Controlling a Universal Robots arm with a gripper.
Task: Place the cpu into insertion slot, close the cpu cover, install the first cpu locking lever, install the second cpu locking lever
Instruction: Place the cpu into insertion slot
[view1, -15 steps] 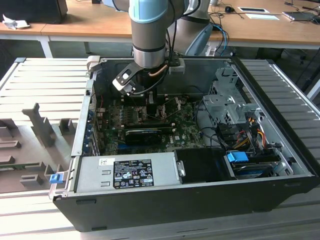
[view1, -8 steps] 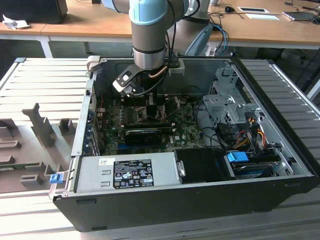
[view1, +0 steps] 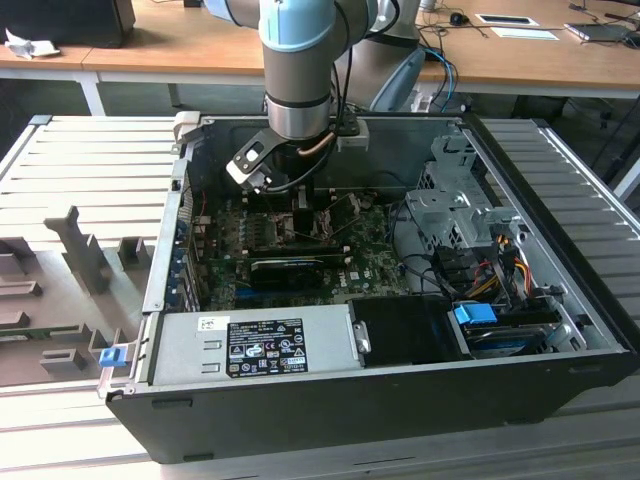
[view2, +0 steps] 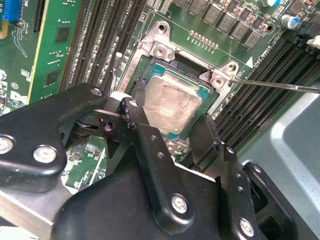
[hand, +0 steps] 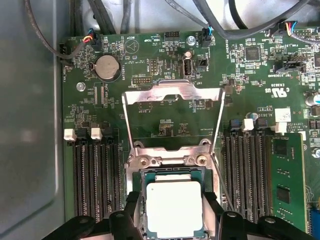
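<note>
In both wrist views the cpu (hand: 174, 197) (view2: 172, 102) lies flat, silver lid up, within the insertion slot (hand: 167, 159) (view2: 159, 50). My gripper (hand: 173, 212) (view2: 169, 122) is open around it, one black finger (hand: 134, 207) beside each of two opposite edges. The cpu cover (hand: 172, 95) stands swung open, away from the socket. A thin locking lever (view2: 280, 85) sticks out free on one side, and a second lever (view2: 115, 67) stands beside the other. In the exterior view my gripper (view1: 300, 215) reaches down into the computer case over the green motherboard (view1: 370, 265).
Black memory slots (hand: 92, 175) (hand: 250, 170) flank the socket. A memory module (view1: 290, 268), the power supply (view1: 250, 345) and a drive cage (view1: 460, 215) with cables crowd the case. A coin battery (hand: 106, 67) sits beyond the cover.
</note>
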